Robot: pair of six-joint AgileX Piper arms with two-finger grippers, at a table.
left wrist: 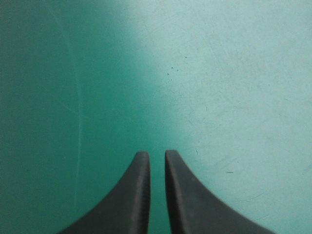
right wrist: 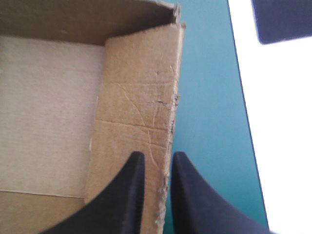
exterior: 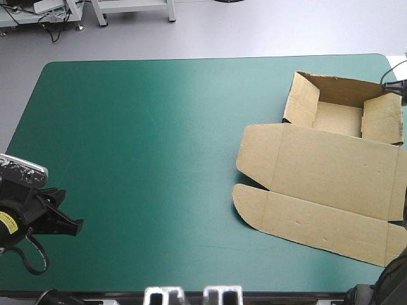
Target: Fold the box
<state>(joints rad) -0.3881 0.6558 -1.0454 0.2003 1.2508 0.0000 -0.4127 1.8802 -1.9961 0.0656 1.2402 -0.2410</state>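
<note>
The brown box [exterior: 331, 168] lies at the table's right side as an open tray with raised walls at the far end and its lid [exterior: 318, 222] flat toward the front. My right gripper [exterior: 395, 88] is at the tray's right wall. In the right wrist view that wall [right wrist: 139, 92] leans inward, and its ragged edge runs down between the fingers of the right gripper [right wrist: 158, 157], which is closing on it. The tray floor [right wrist: 48, 112] lies beside the wall. My left gripper [exterior: 76, 223] hovers near the table's front left, shut, over bare teal-green cover [left wrist: 204, 87].
The teal-green cover [exterior: 146, 140] stretches bare from the box to the left edge. The table's right edge [right wrist: 239, 97] runs close beside the box's wall, with pale floor beyond it.
</note>
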